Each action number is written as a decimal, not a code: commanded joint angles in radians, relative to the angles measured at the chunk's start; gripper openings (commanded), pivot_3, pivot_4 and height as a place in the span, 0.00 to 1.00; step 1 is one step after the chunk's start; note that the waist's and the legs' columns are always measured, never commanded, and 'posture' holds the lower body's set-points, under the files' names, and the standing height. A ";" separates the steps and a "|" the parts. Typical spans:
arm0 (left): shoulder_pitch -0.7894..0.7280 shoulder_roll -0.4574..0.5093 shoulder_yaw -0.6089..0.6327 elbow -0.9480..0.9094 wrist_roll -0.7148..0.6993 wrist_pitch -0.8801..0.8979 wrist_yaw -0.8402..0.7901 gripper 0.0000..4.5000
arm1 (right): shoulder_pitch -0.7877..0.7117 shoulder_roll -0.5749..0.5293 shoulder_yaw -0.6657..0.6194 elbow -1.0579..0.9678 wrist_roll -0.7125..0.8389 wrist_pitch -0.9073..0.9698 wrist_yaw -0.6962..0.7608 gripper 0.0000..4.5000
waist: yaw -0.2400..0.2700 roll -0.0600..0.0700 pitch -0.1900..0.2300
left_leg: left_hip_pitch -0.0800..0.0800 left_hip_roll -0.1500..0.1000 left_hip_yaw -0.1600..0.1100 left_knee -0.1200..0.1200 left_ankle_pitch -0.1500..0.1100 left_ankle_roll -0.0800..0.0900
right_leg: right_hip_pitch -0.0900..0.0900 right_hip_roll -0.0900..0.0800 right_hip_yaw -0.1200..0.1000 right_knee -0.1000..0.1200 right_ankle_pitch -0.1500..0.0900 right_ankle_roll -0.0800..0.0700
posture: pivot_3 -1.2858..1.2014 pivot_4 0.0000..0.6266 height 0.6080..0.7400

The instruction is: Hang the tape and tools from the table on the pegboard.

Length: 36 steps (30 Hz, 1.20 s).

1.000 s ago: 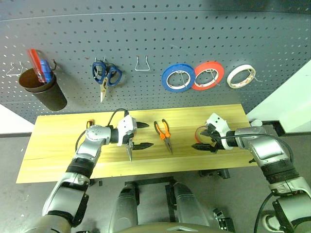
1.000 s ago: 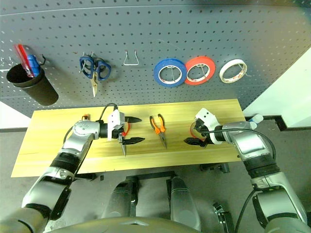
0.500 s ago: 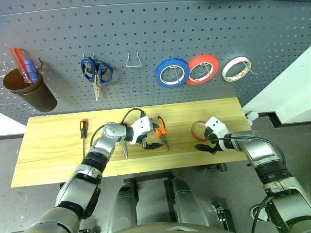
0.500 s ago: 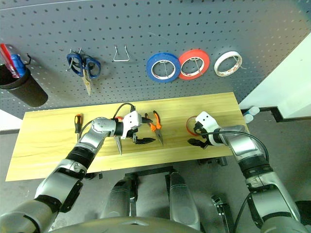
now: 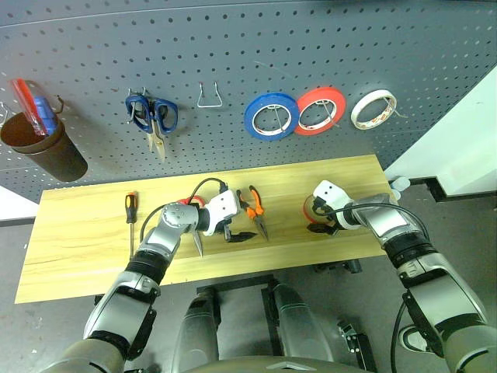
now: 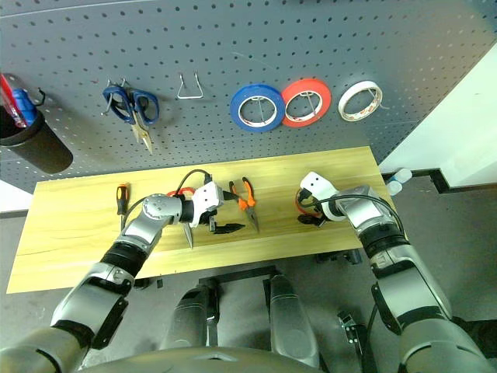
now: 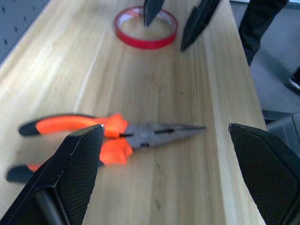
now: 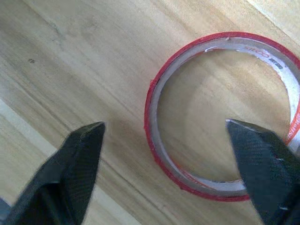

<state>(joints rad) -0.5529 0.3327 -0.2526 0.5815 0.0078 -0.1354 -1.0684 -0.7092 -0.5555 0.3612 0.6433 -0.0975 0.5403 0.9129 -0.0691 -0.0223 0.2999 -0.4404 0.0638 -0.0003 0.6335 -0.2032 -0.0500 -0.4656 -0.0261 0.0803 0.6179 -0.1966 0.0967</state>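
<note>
- Red tape roll (image 8: 220,117) lying flat on the light wood table (image 5: 78,249), toward its right end, well right of the pliers.
- Right gripper (image 7: 176,18) hanging over the tape roll, fingers spread, one fingertip (image 8: 262,173) over the roll's hole, the other over bare wood outside the ring; contact not clear.
- Orange-and-black pliers (image 7: 112,136) lying on the table near its middle, well left of the tape roll, handles toward the pegboard (image 5: 248,47), nose toward the table's near edge.
- Left gripper (image 5: 239,224) hovering just beside the pliers on their left, fingers spread wide, holding nothing.
- Red-handled scissors (image 5: 196,233) lying on the table left of the pliers, partly hidden under the left gripper, blades pointing to the near edge.
- Small orange-and-black screwdriver (image 5: 130,217) lying on the table well left of the pliers.
- Hanging on the pegboard above the table: blue-handled scissors (image 5: 153,116), blue tape roll (image 5: 272,116), second red tape roll (image 5: 321,111), white tape roll (image 5: 372,109), empty wire hook (image 5: 210,97) between blue scissors and blue roll, dark cup (image 5: 43,148) far left.
</note>
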 commanded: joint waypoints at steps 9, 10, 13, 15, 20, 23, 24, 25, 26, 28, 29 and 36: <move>0.080 0.053 0.042 -0.159 -0.062 0.097 0.015 1.00 | -0.022 0.029 0.064 0.065 -0.093 -0.009 0.061 0.05 | 0.004 0.000 0.000 | 0.001 0.000 -0.001 0.000 0.000 0.000 | 0.000 0.000 -0.001 0.001 0.000 0.000 | 0.53 0.51 1.00; 0.082 0.054 0.044 -0.163 -0.063 0.098 0.014 1.00 | -0.019 0.029 0.060 0.056 -0.094 -0.010 0.063 0.02 | 0.005 0.000 0.000 | 0.001 0.000 -0.001 0.000 0.000 0.000 | 0.000 0.000 -0.001 0.001 0.000 0.000 | 0.53 0.51 1.00; 0.089 0.055 0.051 -0.190 -0.089 0.103 -0.011 1.00 | -0.002 0.010 0.034 -0.029 -0.070 0.028 0.103 0.02 | 0.006 0.000 0.000 | 0.001 0.000 -0.001 0.000 0.000 0.000 | 0.000 0.000 -0.001 0.001 0.000 0.000 | 0.53 0.49 1.00; 0.089 0.052 0.051 -0.195 -0.095 0.095 -0.013 1.00 | 0.008 -0.013 0.017 -0.075 -0.070 0.051 0.104 0.02 | 0.009 0.000 0.000 | 0.001 0.000 -0.001 -0.001 0.000 0.000 | 0.000 0.000 -0.001 0.001 0.000 0.000 | 0.53 0.48 1.00; 0.102 0.058 0.082 -0.228 -0.151 0.068 -0.031 1.00 | 0.123 -0.104 -0.094 -0.430 0.024 0.216 0.150 0.02 | 0.024 0.001 -0.001 | -0.001 0.000 -0.001 -0.001 0.000 0.000 | -0.002 0.000 -0.001 0.001 0.000 0.000 | 0.52 0.42 1.00; 0.127 0.057 0.130 -0.287 -0.248 0.084 -0.077 1.00 | 0.241 -0.169 -0.167 -0.709 0.113 0.303 0.185 0.02 | 0.026 0.001 -0.001 | -0.002 0.000 -0.001 0.000 0.000 0.000 | -0.002 0.000 -0.001 0.001 0.000 0.001 | 0.51 0.38 1.00; 0.134 0.059 0.143 -0.302 -0.276 0.089 -0.092 1.00 | 0.274 -0.188 -0.184 -0.781 0.135 0.316 0.192 0.02 | 0.027 0.001 -0.001 | -0.002 0.000 -0.001 -0.001 0.000 0.000 | -0.002 0.000 -0.001 0.000 0.000 0.001 | 0.51 0.37 1.00; 0.146 0.069 0.155 -0.317 -0.297 0.087 -0.108 1.00 | 0.305 -0.200 -0.212 -0.855 0.160 0.331 0.187 0.02 | 0.026 0.000 -0.002 | -0.002 0.000 -0.001 -0.001 0.000 0.000 | -0.002 0.000 -0.002 0.000 0.000 0.001 | 0.50 0.36 1.00; 0.151 0.078 0.166 -0.316 -0.305 0.080 -0.117 1.00 | 0.325 -0.202 -0.245 -0.913 0.190 0.345 0.180 0.02 | 0.025 0.000 -0.003 | -0.002 0.000 -0.001 -0.001 0.000 0.000 | -0.002 0.000 -0.002 -0.001 0.000 0.001 | 0.50 0.34 1.00; 0.174 0.109 0.190 -0.338 -0.342 0.075 -0.161 1.00 | 0.357 -0.197 -0.330 -1.027 0.263 0.378 0.171 0.02 | 0.020 -0.001 -0.005 | -0.002 0.000 -0.001 0.000 0.000 0.000 | -0.001 0.000 -0.002 -0.001 0.000 0.001 | 0.50 0.32 1.00; 0.180 0.118 0.204 -0.347 -0.362 0.076 -0.174 1.00 | 0.368 -0.197 -0.366 -1.068 0.297 0.384 0.169 0.02 | 0.016 -0.001 -0.006 | -0.002 0.000 0.000 0.000 0.000 0.000 | -0.001 0.000 -0.001 -0.001 0.000 0.001 | 0.50 0.31 1.00; 0.210 0.190 0.305 -0.490 -0.532 0.185 -0.231 1.00 | 0.355 -0.156 -0.540 -1.165 0.452 0.363 0.086 0.02 | 0.007 -0.010 -0.032 | -0.002 0.000 -0.001 0.005 0.000 -0.001 | 0.002 0.000 -0.002 -0.003 0.002 0.002 | 0.49 0.22 1.00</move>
<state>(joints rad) -0.3474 0.5115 0.0164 0.1451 -0.4727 0.0275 -1.2978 -0.3306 -0.7260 -0.1225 -0.4776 0.3045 0.9144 1.0216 -0.0625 -0.0328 0.2682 -0.4423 0.0638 -0.0011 0.6383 -0.2032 -0.0506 -0.4630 -0.0268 0.0781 0.6138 -0.1943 0.0982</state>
